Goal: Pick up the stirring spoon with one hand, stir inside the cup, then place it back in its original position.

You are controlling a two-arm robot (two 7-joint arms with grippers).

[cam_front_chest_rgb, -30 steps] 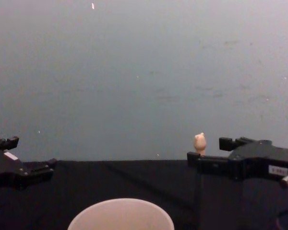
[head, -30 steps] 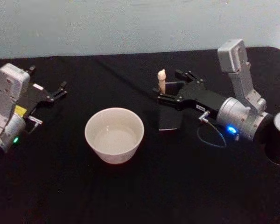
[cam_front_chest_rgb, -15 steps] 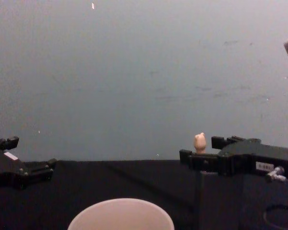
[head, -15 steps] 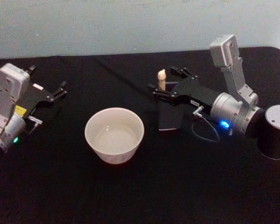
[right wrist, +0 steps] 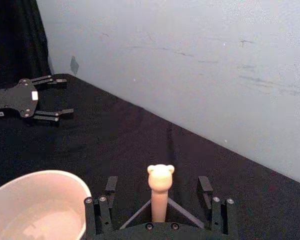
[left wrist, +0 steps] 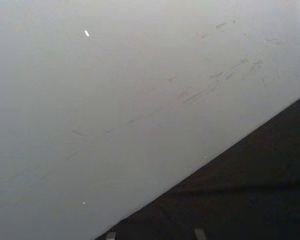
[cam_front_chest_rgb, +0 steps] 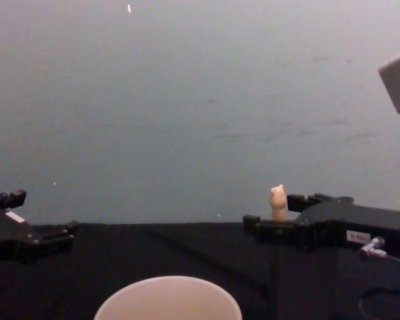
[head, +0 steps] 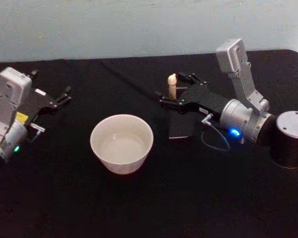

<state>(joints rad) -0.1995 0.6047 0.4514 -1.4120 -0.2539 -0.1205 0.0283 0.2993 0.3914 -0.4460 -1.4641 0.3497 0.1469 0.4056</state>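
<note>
The stirring spoon [head: 172,86] stands upright in the dark square holder [head: 181,126], its pale animal knob [right wrist: 160,175] sticking out above it. My right gripper [head: 172,88] reaches in from the right with its fingers open on either side of the handle [right wrist: 159,202]; whether they touch it I cannot tell. From the chest the knob [cam_front_chest_rgb: 277,199] rises between the right gripper's [cam_front_chest_rgb: 273,212] fingers. The cream cup [head: 121,143] sits left of the holder, with nothing in it. My left gripper [head: 49,85] rests open at the far left, well away from the cup.
A black cloth covers the table [head: 154,203]. A pale wall [cam_front_chest_rgb: 200,100] stands close behind its far edge. A thin cable loop [head: 216,142] hangs by my right wrist. The left gripper [right wrist: 32,97] shows beyond the cup [right wrist: 37,205] in the right wrist view.
My right gripper has moved left, from beside the holder to having its open fingers flank the spoon handle. The spoon, cup and left arm have stayed put.
</note>
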